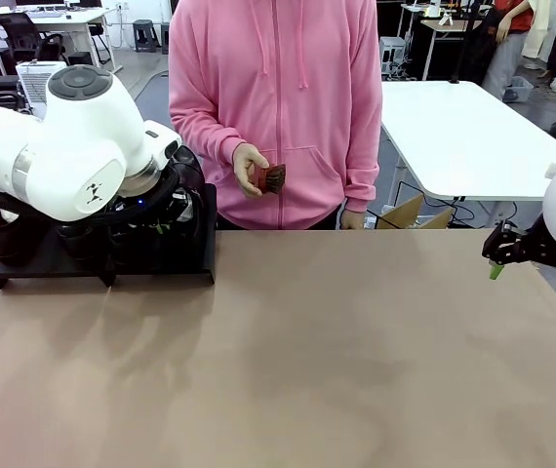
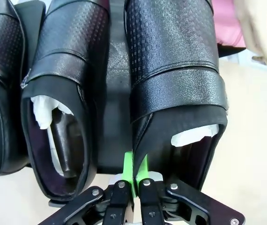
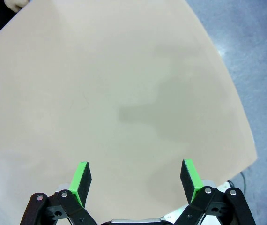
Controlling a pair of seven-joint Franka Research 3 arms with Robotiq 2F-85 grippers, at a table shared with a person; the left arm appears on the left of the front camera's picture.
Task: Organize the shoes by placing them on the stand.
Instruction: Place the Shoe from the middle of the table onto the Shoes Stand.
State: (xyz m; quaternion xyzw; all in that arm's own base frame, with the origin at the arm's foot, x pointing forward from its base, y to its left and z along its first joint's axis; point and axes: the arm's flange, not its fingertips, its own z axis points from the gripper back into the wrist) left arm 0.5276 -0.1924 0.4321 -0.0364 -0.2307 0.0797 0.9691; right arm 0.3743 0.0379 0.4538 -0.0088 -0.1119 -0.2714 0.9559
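Black shoes (image 2: 171, 70) side-by-side on stand (image 2: 117, 117)

Small brown brush (image 1: 272, 178) (bristles dark) above tan table (image 1: 288, 361); white table (image 1: 463, 136) behind.

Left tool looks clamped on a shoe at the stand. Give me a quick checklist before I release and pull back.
1. Left tool shut on the rim of the right-hand shoe: ok.
2. That shoe fully seated on the stand: cannot tell, its underside is hidden.
3. Neighbouring shoe apart from the held one: ok.
4. Right tool open, holding nothing, over bare table: ok.
5. Person's hand close beside the held shoe's toe: not ok, wait.
6. Brush in that same hand, off the table: ok.
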